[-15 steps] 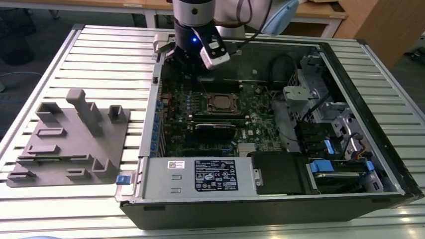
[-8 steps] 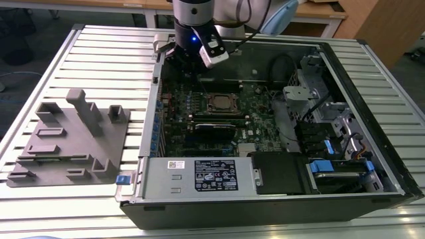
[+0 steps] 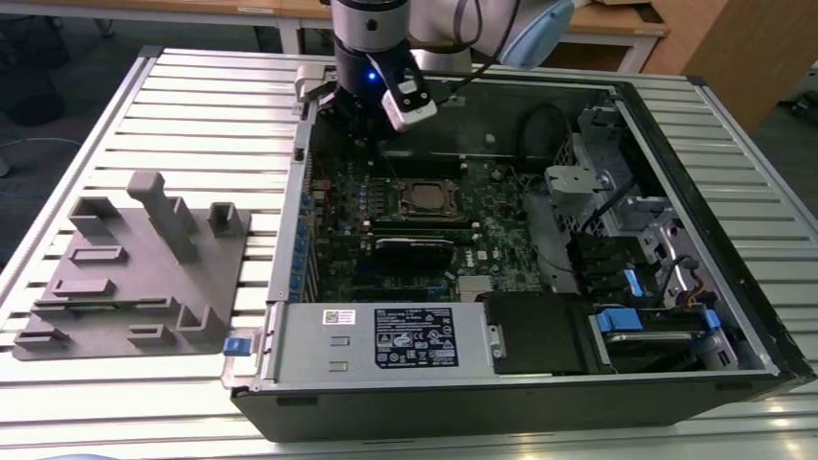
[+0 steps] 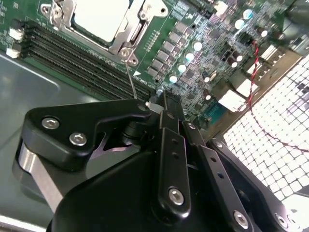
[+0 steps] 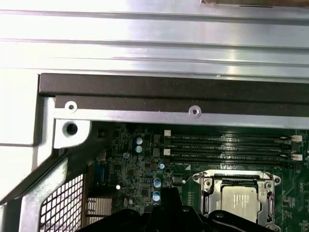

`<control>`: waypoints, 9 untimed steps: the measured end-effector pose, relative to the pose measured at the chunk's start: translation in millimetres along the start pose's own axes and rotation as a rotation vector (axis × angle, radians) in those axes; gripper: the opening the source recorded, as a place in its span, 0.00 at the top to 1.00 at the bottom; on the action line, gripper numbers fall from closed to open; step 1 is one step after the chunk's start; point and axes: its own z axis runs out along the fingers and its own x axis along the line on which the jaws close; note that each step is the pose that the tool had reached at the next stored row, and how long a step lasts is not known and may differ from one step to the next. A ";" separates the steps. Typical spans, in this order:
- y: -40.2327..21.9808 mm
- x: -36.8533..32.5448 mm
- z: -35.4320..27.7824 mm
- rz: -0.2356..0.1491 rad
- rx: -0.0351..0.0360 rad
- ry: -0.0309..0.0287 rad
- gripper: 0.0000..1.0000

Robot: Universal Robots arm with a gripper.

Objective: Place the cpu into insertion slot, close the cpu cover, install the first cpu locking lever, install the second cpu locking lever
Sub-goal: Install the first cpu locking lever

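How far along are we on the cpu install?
Looks done: the cpu sits in the insertion slot with the cpu cover down around it. In hand: the gripper is at the tip of a thin locking lever standing free. Left: that lever is not yet latched; the other I cannot judge.

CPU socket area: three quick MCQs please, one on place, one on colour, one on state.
1. Where is the cpu? A on the grey fixture; B in the insertion slot; C on the slatted table.
2. The circuit board is: A blue; B red; C green.
3. The cpu cover is: A down over the chip; B standing upright; C off the board.
Answers: B, its silver top sits inside the socket frame; C, green shows around the socket; A, the frame lies flat around the chip.
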 end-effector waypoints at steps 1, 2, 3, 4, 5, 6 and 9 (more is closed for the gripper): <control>0.1 0.1 0.3 0.000 -0.0058 -0.0003 0.89; 0.1 0.1 0.5 0.000 -0.0091 -0.0004 0.89; 0.1 0.1 0.5 0.000 -0.0120 -0.0004 0.89; 0.1 0.1 0.6 0.001 -0.0130 -0.0005 0.89; 0.1 0.1 0.7 0.001 -0.0135 -0.0005 0.89; 0.2 0.1 0.7 0.001 -0.0140 -0.0005 0.89; 1.3 0.3 0.9 0.000 -0.0144 -0.0005 0.89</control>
